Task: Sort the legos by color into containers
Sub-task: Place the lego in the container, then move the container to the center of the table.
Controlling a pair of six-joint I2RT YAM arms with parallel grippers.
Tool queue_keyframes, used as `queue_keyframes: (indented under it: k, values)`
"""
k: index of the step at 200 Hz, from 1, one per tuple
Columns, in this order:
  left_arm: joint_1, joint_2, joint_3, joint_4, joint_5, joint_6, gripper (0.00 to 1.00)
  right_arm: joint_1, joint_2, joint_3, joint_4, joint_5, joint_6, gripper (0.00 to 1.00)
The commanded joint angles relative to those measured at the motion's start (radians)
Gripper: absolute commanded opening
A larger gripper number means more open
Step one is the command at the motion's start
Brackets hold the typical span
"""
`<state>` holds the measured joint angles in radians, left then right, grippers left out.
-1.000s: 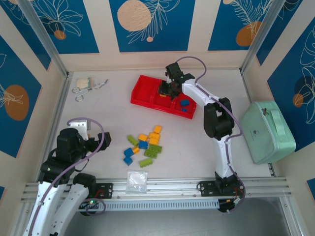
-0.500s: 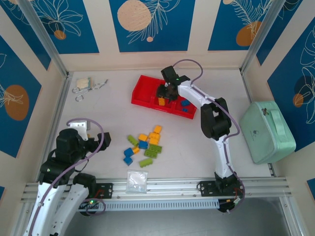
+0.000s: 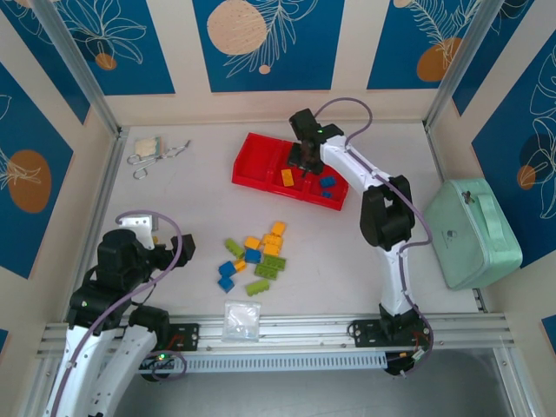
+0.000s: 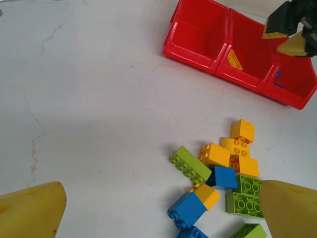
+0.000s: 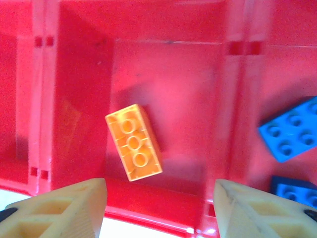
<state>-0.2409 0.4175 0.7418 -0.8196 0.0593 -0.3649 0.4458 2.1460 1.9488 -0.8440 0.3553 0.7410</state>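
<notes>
the orange brick [image 5: 133, 142] now lies flat, studs down, on the floor of the middle compartment [image 3: 287, 177] of the red tray [image 3: 254, 165], at the far side of the table. a second ago it was pinched in the right gripper [image 5: 158, 208] over the tray. the jaws have since parted to about half width and hold nothing, and the fingertips hang just above the compartment's near wall. in the compartment to the right lie two blue bricks [image 5: 290, 129].

that is one more orange piece sorted, and the drop looks clean. the pile of legos [image 3: 256, 256] waits nearer, in the middle of the table, with green, orange and blue mixed. the left gripper [image 4: 161, 210] hovers near left with its jaws wide and holding nothing. next, i judge, the right gripper closes again at the tray.
</notes>
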Motion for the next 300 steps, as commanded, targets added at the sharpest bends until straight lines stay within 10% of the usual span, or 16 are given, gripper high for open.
queue_keyframes:
  k: [1, 138, 195, 300]
  values:
    - [-0.001, -0.014, -0.003, 0.005, 0.017, 0.004, 0.99, -0.023, -0.025, 0.026, -0.089, 0.081, 0.071, 0.58]
    - [-0.001, -0.043, -0.005, 0.008, 0.015, 0.006, 0.99, -0.067, 0.125, 0.092, -0.103, -0.048, -0.055, 0.39]
    - [-0.001, -0.039, -0.005, 0.008, 0.016, 0.006, 0.99, -0.042, 0.038, -0.054, -0.051, -0.093, -0.142, 0.13]
    - [-0.001, -0.010, -0.004, 0.009, 0.028, 0.006, 0.99, 0.109, -0.245, -0.469, 0.034, -0.113, -0.066, 0.12]
